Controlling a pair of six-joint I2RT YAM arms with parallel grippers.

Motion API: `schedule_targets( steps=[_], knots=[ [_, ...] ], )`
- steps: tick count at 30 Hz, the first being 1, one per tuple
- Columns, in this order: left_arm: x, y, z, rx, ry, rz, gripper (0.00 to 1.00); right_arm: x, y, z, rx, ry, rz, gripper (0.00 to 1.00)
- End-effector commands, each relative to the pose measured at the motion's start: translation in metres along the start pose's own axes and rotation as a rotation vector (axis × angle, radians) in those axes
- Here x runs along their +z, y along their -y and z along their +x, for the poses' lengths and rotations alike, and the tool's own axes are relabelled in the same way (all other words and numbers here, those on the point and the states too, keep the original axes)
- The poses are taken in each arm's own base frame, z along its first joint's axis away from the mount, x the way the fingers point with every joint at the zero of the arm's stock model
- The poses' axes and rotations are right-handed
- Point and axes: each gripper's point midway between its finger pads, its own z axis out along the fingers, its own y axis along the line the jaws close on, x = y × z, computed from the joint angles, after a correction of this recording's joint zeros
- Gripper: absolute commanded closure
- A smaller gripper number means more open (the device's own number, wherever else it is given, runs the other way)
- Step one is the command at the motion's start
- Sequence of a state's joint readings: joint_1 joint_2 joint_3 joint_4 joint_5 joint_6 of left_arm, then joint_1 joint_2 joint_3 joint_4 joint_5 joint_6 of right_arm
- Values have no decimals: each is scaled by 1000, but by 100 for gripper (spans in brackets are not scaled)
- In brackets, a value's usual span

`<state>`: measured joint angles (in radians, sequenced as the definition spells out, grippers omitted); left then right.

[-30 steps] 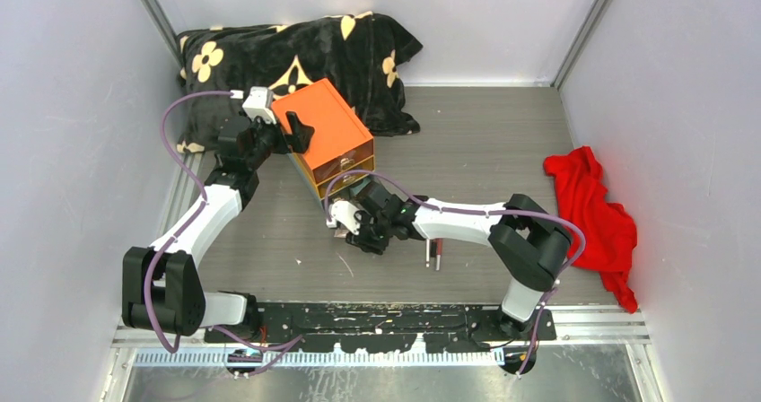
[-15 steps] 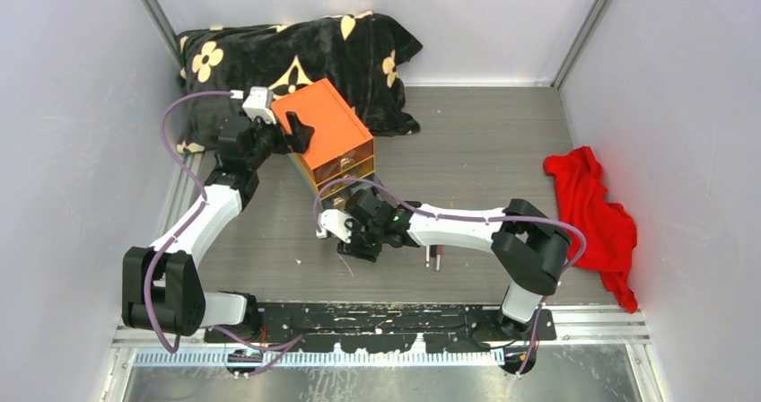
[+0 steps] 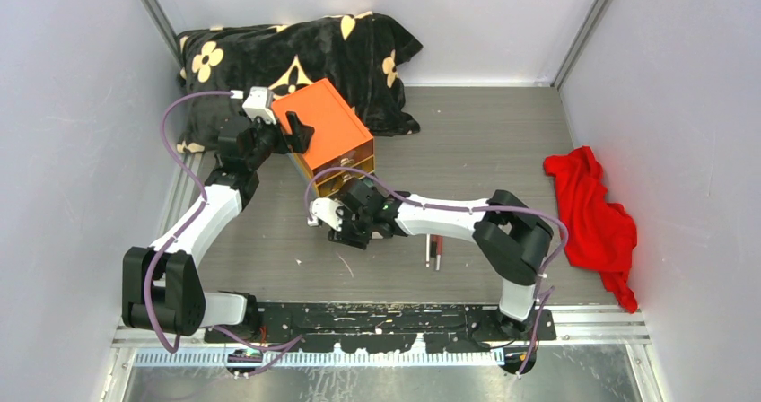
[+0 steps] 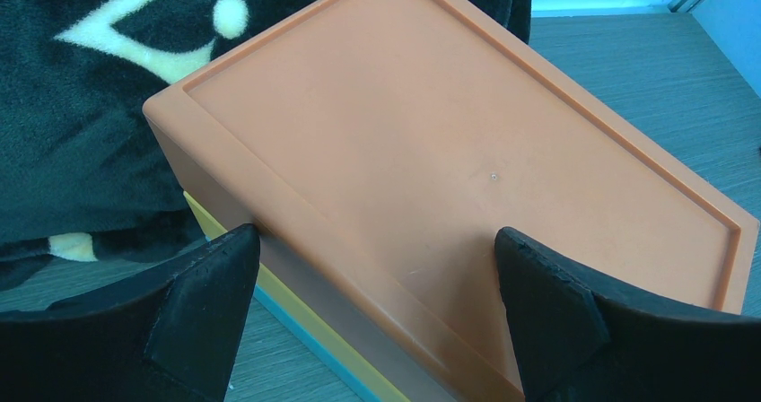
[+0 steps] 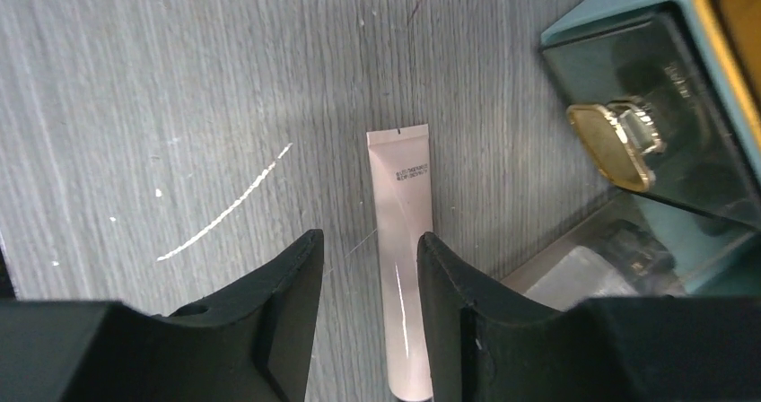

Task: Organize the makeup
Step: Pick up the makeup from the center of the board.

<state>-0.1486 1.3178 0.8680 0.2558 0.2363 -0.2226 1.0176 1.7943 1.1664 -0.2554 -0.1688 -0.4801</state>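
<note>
Grey tabletop, pinkish tube with unreadable print within released right tool; left tool released over orange box.

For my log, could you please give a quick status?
Left pincer open over orange box. Right pincer open, straddling pinkish tube on table. Clear drawer close beside.

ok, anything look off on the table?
A pale pink plastic tube lies loose on the grey wood-grain table, outside the orange plastic drawer box, between the right tool's open fingers. Three thin pencils lie loose nearby. The box sits skewed to the table edges.
</note>
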Motion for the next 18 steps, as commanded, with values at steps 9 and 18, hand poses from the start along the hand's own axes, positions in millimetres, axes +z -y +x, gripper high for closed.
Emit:
schedule_targets(
  steps=[9,18],
  knots=[
    [-3,10,77,13,-236,67,0,19,26,16,83,5,-10,52],
    [-6,9,78,19,-239,59,0,13,8,37,135,-43,-60,62]
  ],
)
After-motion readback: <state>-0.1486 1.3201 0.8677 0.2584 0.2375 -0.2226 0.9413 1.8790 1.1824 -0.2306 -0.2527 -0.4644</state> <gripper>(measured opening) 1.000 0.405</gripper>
